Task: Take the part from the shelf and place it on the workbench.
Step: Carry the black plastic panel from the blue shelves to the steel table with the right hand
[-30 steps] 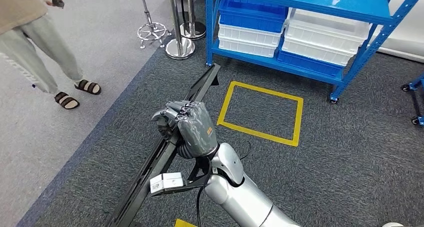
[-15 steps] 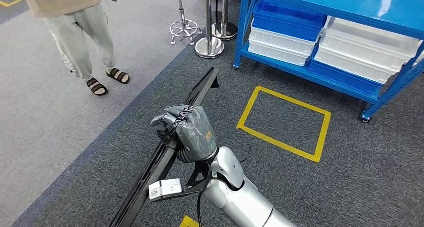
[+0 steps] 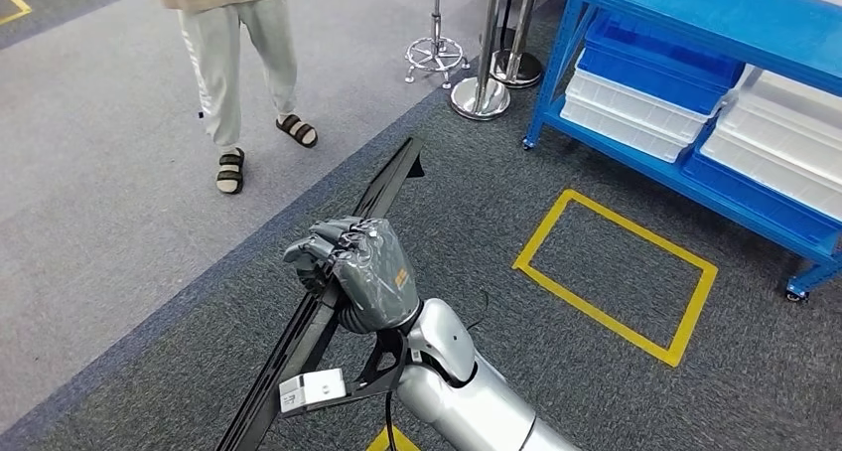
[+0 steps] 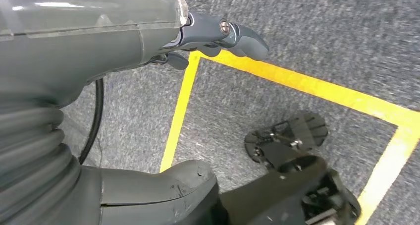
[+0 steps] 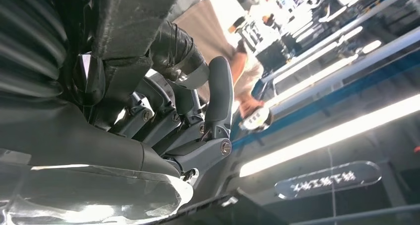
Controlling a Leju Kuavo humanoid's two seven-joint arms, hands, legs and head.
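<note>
A long black rail-like part [image 3: 382, 188] slants over the dark carpet in the head view, and my right hand [image 3: 352, 267] grips it near its middle with the fingers wrapped around it. From the right wrist, the dark fingers [image 5: 218, 96] curl around the black part [image 5: 178, 51], seen from below against ceiling lights. My left hand [image 4: 99, 36] hangs over the floor, its fingers [image 4: 237, 34] and thumb apart and holding nothing. The blue shelf [image 3: 695, 14] stands at the upper right.
A person [image 3: 243, 44] in sandals stands on the grey floor at the upper left. A stool [image 3: 434, 49] and a steel post base [image 3: 480, 98] stand beside the shelf. White and blue bins [image 3: 645, 103] fill the shelf's lower levels. A yellow taped rectangle [image 3: 616, 272] marks the carpet.
The whole picture has shifted right, so the camera has turned left: shelf, yellow rectangle and person all slid rightward. My right hand keeps its grip on the black part.
</note>
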